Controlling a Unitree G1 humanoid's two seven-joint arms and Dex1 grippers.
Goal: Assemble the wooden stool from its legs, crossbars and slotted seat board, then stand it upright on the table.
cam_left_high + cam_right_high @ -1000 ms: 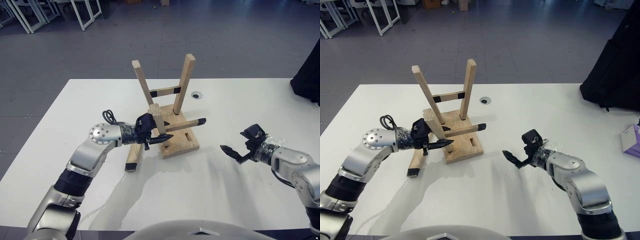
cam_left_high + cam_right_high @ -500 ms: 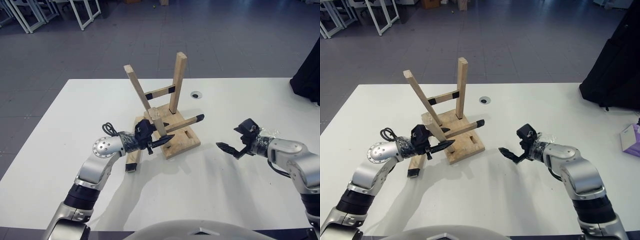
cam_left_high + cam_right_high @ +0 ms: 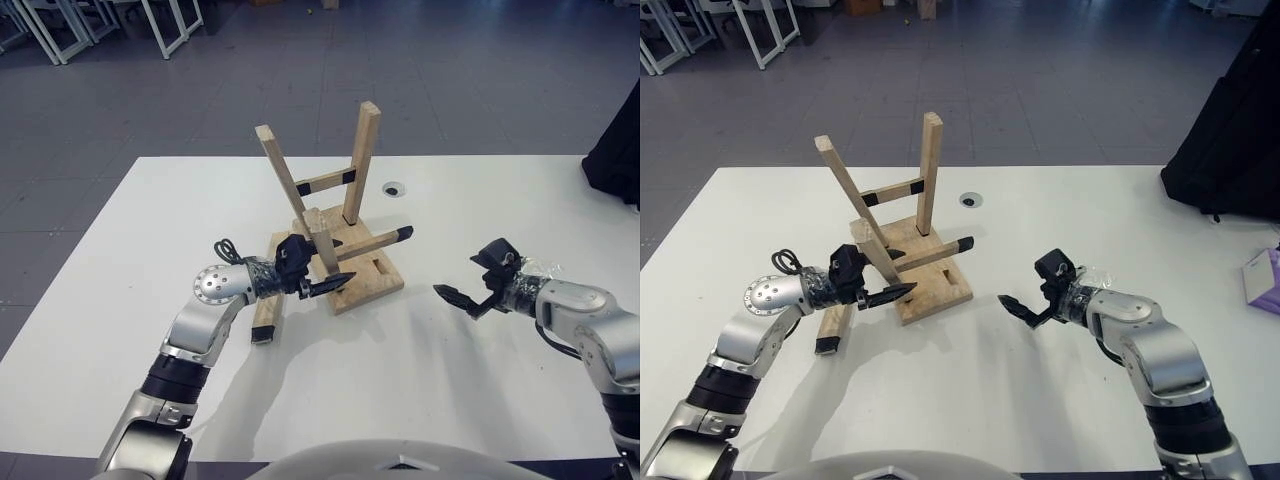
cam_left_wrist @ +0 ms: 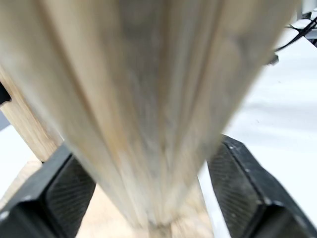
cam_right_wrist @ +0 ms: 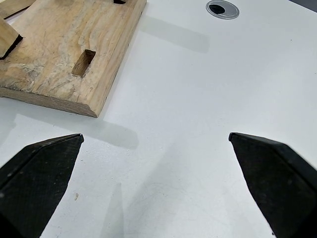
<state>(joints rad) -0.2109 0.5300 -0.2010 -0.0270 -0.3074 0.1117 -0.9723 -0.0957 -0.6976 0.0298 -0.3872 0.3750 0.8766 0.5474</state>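
Gripping the pale upright wooden leg (image 3: 320, 238) between its two black fingers, the left claw (image 3: 318, 279) holds it at the near corner of the flat slotted wooden seat board (image 3: 375, 287), probably to press it into a slot. Two taller legs joined by a black-ended crossbar (image 3: 325, 181) stand leaning in the board's far side, on the white desk (image 3: 450, 400). The right claw (image 3: 458, 298) hangs wide open above the desk near the board, apparently ready to brace it.
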